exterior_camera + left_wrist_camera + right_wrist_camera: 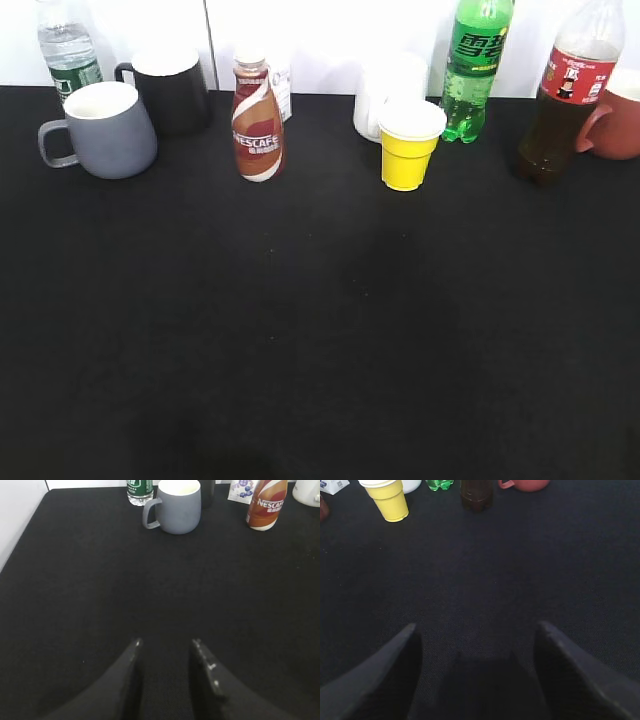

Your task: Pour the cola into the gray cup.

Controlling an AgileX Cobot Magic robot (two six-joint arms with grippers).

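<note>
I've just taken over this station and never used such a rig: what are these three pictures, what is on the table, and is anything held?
One front camera, plus one on each arm's wrist. The dark prongs are the left gripper and right gripper, both open and empty. On the black table stand the gray cup far left, a Nescafe bottle, a yellow cup, a green soda bottle and the cola far right. Nothing is poured yet.

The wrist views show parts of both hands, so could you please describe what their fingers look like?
Only the fingers show. The left hand has two slim, dark, tapering fingers with small pale specks near the tips. The right hand has two broader, dark grey, wedge-shaped fingers, plain and matte. No cables or markings are visible.
</note>
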